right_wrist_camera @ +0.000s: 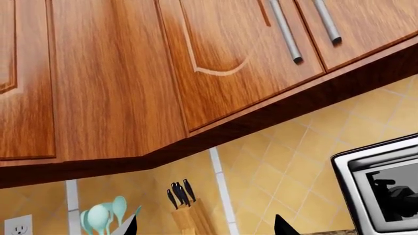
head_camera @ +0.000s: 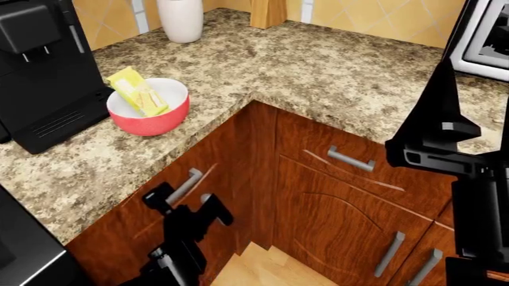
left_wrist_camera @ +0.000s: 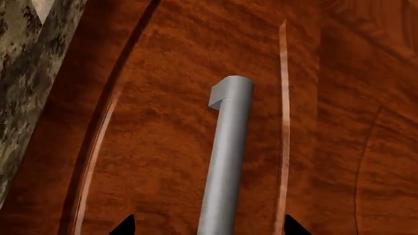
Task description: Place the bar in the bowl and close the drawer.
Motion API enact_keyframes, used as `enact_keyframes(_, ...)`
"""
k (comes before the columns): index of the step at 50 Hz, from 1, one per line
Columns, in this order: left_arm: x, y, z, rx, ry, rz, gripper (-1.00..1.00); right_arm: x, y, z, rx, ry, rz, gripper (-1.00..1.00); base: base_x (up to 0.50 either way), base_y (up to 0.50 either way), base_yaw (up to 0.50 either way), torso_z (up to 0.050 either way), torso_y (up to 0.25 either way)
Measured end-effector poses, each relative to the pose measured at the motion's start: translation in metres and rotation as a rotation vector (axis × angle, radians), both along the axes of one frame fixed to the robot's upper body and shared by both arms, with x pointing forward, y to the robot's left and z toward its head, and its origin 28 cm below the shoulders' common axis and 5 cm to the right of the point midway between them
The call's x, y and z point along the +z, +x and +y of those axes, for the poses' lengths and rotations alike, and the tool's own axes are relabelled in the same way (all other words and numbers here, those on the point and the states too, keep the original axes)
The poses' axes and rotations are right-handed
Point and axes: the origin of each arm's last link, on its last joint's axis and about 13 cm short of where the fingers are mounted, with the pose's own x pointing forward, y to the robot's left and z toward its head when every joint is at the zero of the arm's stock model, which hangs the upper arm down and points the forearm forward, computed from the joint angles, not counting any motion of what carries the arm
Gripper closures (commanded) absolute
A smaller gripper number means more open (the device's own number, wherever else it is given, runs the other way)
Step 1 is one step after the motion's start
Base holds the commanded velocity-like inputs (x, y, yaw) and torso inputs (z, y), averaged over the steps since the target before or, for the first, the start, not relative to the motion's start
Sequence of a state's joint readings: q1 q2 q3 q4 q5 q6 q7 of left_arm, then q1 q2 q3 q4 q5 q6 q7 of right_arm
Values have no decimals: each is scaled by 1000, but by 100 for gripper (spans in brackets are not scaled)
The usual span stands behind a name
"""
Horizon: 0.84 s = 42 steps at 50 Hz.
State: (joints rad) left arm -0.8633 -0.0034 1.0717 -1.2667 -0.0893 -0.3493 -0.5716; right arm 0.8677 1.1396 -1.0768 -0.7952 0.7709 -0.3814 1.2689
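While the bar (head_camera: pixel 137 90) lies tilted in the bowl (head_camera: pixel 151 116), one end down against the white inside and the other poking over the rim toward the black coffee machine (head_camera: pixel 44 65), the bowl itself sits on the speckled granite bench (head_camera: pixel 318 65) just beside that machine. A tall white jar (head_camera: pixel 181 19) stands well behind it near the tiled wall, and part of a pale wooden block (head_camera: pixel 268 12) shows farther along.

Below the bench edge, the drawer (head_camera: pixel 199 196) sits flush with the neighbouring cabinet fronts, its silver handle (head_camera: pixel 185 186) running along the reddish-brown front. The left gripper (head_camera: pixel 185 207) hangs right at that handle with its two black fingers spread apart; in the left wrist view the handle (left_wrist_camera: pixel 227 156) passes between the two fingertips, whose dark points show at either side, without either one visibly touching it. The carved curved line marks the wood on both sides of the handle there.

The right gripper (right_wrist_camera: pixel 203 226) is raised high at the right side, pointing up toward the upper wall cabinets (right_wrist_camera: pixel 130 73). Its fingertips stand apart with nothing between them. Past them the right wrist view shows a knife block (right_wrist_camera: pixel 186 210), pale blue utensils (right_wrist_camera: pixel 104 215) and a microwave (right_wrist_camera: pixel 379 191).
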Motion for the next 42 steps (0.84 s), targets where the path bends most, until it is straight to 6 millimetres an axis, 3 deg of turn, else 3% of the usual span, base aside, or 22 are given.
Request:
enact_keyframes(18, 3, 1, 14, 55, 18, 9, -100, 1, 0, 1, 3, -7, 0, -100, 0, 0, 0, 0, 0)
enact_keyframes(42, 5, 2, 13, 63, 11, 9, -100, 1, -1, 2, 2, -10, -1, -100, 4, -1, 5, 0, 0)
